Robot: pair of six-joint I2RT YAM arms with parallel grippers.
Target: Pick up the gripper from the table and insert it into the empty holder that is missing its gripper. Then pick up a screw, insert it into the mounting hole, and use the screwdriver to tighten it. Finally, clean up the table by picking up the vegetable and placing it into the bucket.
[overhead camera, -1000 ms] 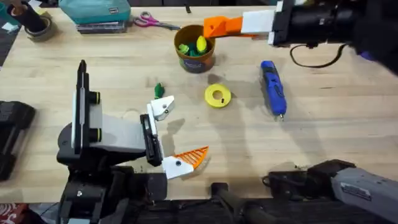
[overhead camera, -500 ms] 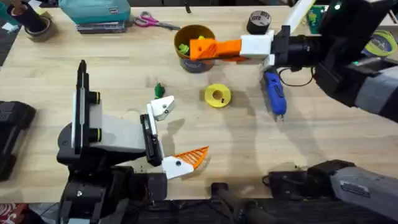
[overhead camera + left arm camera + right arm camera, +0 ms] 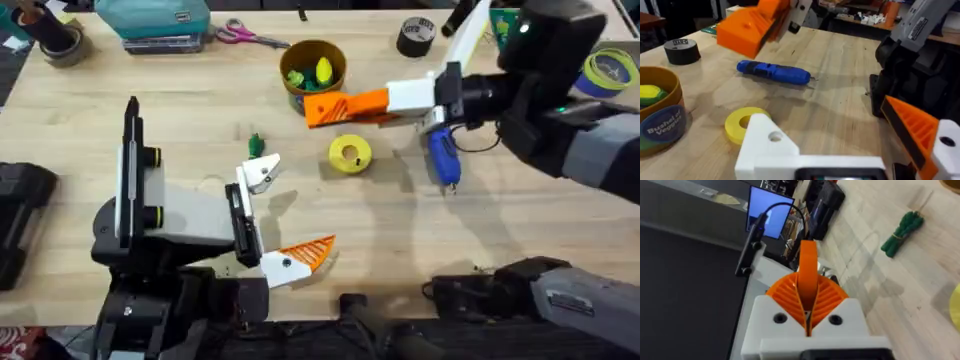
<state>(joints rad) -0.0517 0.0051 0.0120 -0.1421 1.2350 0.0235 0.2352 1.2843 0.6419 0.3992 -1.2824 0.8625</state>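
Here, note the jaws of the right gripper (image 3: 330, 107) closed flat on the loose orange finger standing upright between the ribbed pads, carried above the table at upper centre of the overhead view, just below the bucket (image 3: 313, 75) and above the yellow disc (image 3: 350, 154). Compare the left gripper (image 3: 290, 212) at lower left of centre, jaws spread wide: one side fitted with an orange finger (image 3: 308, 252), the other ending in the holder (image 3: 262, 172), bare white, with its mounting hole (image 3: 774, 136) facing the left wrist camera. For a clean insertion, judge the step as transport toward that bare block. Bring the held finger down and to the left, turn the wrist to match its base to the holder's slot, and square it up before pushing. Approach slowly, along the slot's axis rather than across it. Keep the grip firm to prevent the part pivoting between the pads. Pass clear of the yellow disc and of the vegetable (image 3: 256, 143), lying just above the holder. Leave the screwdriver (image 3: 440, 150), right of centre, for the later fastening.
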